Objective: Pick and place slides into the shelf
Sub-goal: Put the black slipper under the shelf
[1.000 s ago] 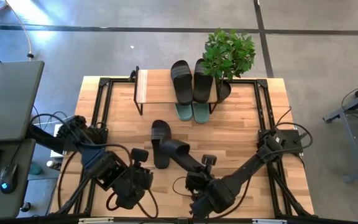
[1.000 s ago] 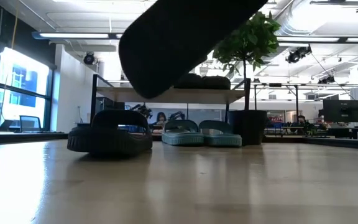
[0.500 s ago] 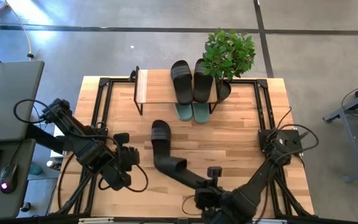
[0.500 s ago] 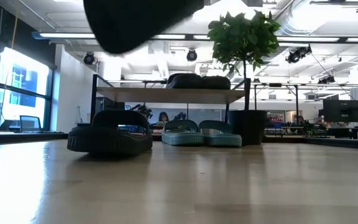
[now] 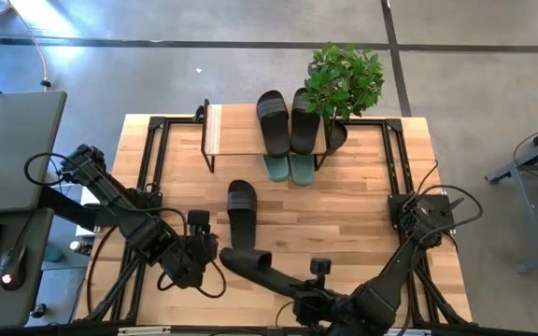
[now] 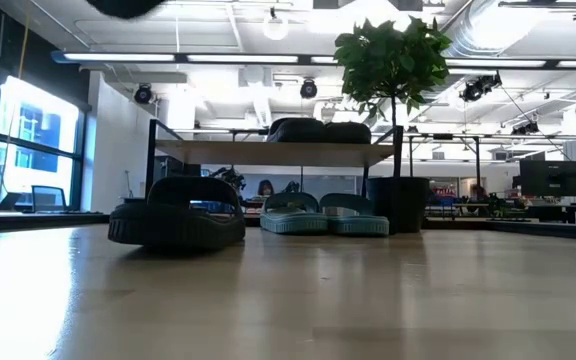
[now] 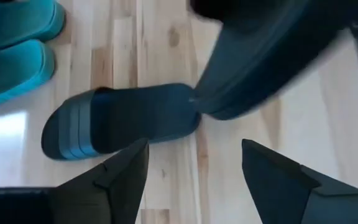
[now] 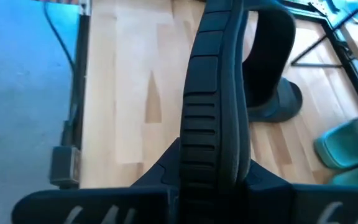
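held slide: one black slide was up off the table in the lower centre of the high view, clamped edge-on in the right tool; sole rim ran up between the fingers in the right wrist view, strap end away from the tool. Edge grip probably chosen so the sole can be slid flat onto the shelf.
loose slide: second black slide lay flat on the table, mid-frame, just above the held one; not yet placed.
stowed slides: black pair sat side by side on the shelf toward its right end; green pair sat on the table under that end, heels sticking out.
free space: left part of the shelf plank was bare, judged the likely place for the remaining black pair.
left tool: left tool hung lower left of the high view, just beside the held slide's toe, fingers spread apart and grasping nothing; loose slide showed between them in its wrist view.
plant: potted plant stood at the shelf's right end, leaves overhanging the black pair; a snag risk on approach.
surface: light wood planks, black frame rails along both sides.
room: grey concrete floor around; low view showed an open workspace with ceiling strip lights, windows at left, and desks with monitors behind.
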`<action>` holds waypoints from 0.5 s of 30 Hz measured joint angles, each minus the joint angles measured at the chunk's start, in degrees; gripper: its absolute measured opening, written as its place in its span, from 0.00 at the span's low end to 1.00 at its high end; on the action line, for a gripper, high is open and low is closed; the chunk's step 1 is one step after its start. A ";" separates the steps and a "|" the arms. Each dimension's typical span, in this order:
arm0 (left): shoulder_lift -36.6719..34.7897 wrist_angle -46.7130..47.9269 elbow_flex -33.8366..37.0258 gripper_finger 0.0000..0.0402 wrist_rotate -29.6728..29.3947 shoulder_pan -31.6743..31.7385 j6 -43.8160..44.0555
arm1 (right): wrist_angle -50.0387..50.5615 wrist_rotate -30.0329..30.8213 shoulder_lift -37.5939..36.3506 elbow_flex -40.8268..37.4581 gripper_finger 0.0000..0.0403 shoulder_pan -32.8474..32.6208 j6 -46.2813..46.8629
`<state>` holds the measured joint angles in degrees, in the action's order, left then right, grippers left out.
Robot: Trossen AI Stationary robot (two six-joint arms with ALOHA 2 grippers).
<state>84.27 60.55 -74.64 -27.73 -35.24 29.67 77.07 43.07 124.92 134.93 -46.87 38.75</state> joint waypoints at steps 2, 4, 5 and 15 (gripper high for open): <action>0.02 -0.41 1.12 0.60 -0.14 0.04 0.06 | -1.20 -0.74 0.00 0.00 0.09 0.28 -0.85; 0.02 -1.27 1.60 0.61 -0.61 -0.01 0.07 | -1.61 -1.33 0.00 0.00 0.09 0.53 -1.28; 0.02 -1.50 1.72 0.61 -0.57 -0.03 0.08 | -1.65 -1.27 0.00 0.00 0.09 0.64 -1.30; -2.85 -1.50 1.58 0.60 10.09 -0.08 1.12 | 0.03 -5.70 0.00 0.00 0.09 1.23 -10.41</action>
<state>81.42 59.05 -73.06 -17.64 -35.32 30.79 77.10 37.37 124.92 134.93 -45.64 28.35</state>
